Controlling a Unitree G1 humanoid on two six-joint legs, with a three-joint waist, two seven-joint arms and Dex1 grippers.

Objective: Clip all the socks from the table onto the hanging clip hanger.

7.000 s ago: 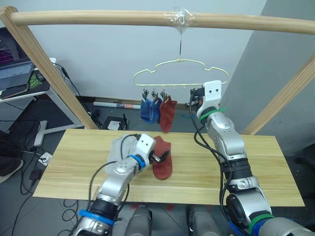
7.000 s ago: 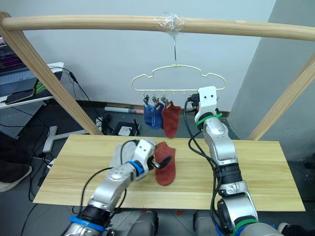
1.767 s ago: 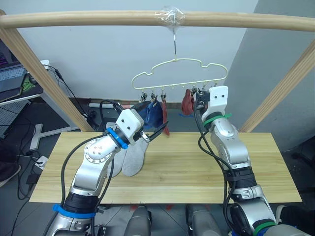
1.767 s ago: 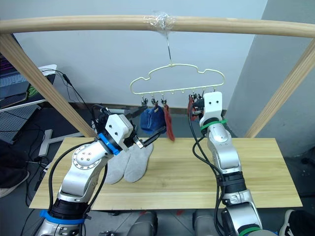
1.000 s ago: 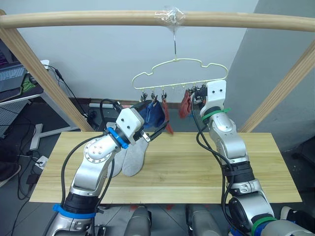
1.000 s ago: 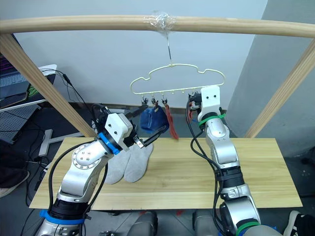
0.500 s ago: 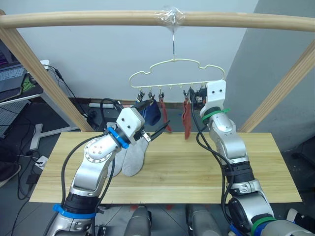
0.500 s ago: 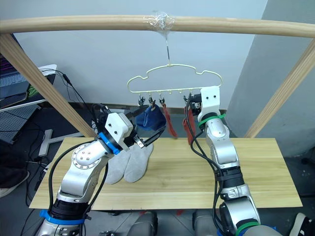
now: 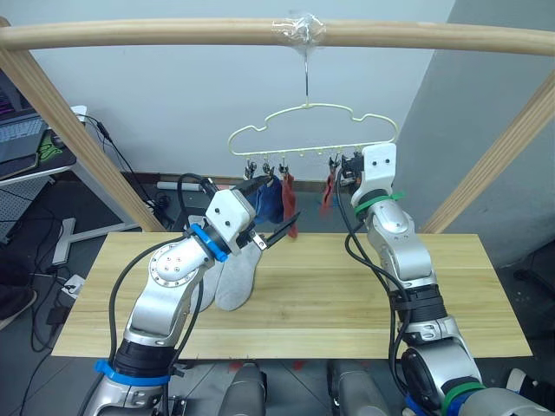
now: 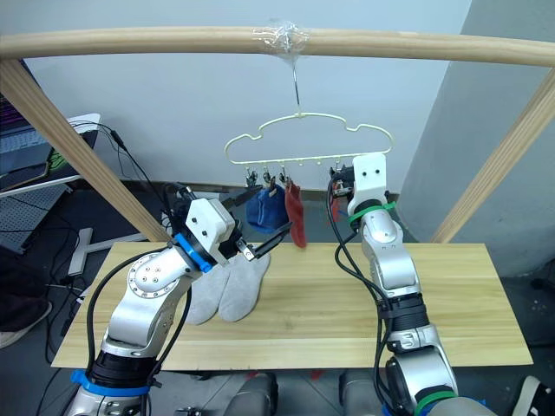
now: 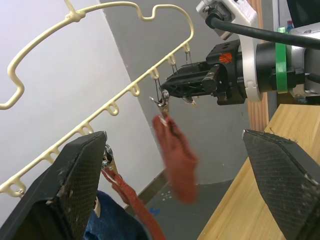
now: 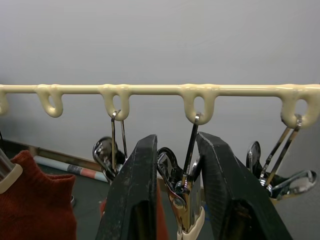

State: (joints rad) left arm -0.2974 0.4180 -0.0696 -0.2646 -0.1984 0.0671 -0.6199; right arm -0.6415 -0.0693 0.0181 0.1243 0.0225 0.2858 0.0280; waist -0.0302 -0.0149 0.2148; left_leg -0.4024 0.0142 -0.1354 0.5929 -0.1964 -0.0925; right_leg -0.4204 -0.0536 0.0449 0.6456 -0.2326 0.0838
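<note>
Right jaws [image 12: 175, 200] squeeze a clip [image 12: 182, 192] — left jaws [image 11: 175, 195] spread wide — on the clip hanger [image 9: 312, 130].

clip hanger [image 12: 165, 90]: smooth cream coating, slight gloss
clips [image 12: 172, 172]: shiny bare metal
socks [image 11: 175, 160]: soft matt knit, fuzzy
table [image 9: 347, 295]: pale planked wood, matt
right gripper [image 12: 175, 195]: fingers matt black
pole frame [image 9: 173, 33]: smooth round wood

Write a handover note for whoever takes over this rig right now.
Left gripper: open, raised above the grey socks.
Right gripper: shut on a clip of the hanger, with the second red sock hanging from the clip beside it.
Done: two blue socks and two red socks clipped. The second red looks clipped and already let go.
Left: both grey socks, side by side on the table.
</note>
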